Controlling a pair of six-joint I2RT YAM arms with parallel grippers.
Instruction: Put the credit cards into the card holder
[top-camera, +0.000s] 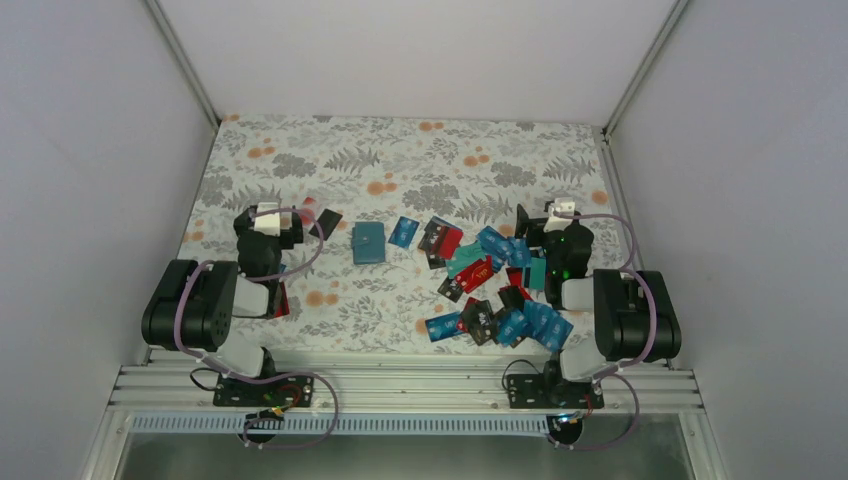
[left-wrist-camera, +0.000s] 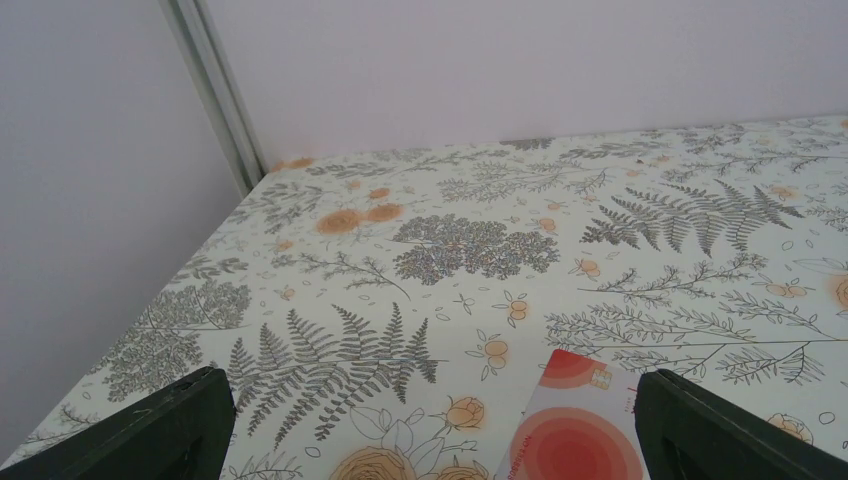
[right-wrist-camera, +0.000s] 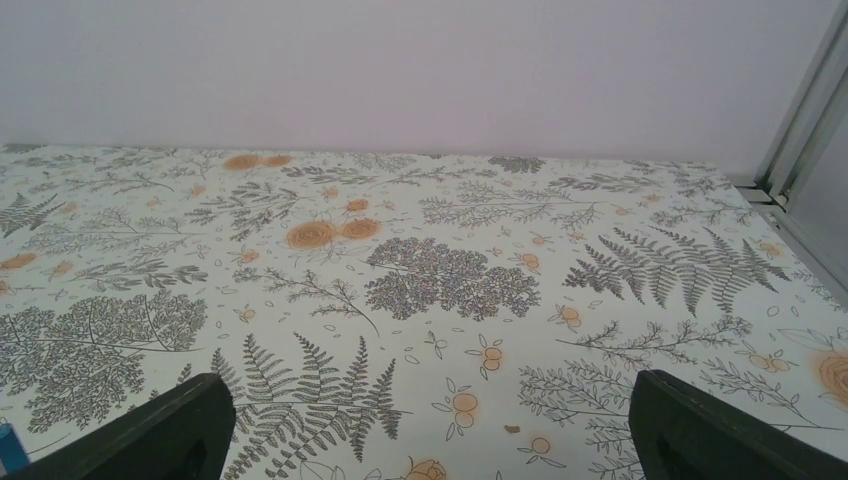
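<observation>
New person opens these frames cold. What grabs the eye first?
The jumble of credit cards, blue, red and black, is spread right of centre. The teal card holder lies alone to their left on the fern-print table cover. The left hand and right hand are both open and empty, with a red-and-white card on the table just ahead of the left one.

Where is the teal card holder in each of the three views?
Top external: the card holder lies left of centre, left of the scattered credit cards.
Left wrist: not in it.
Right wrist: not in it.
Shared landmark: the fern-and-flower table cover.
</observation>
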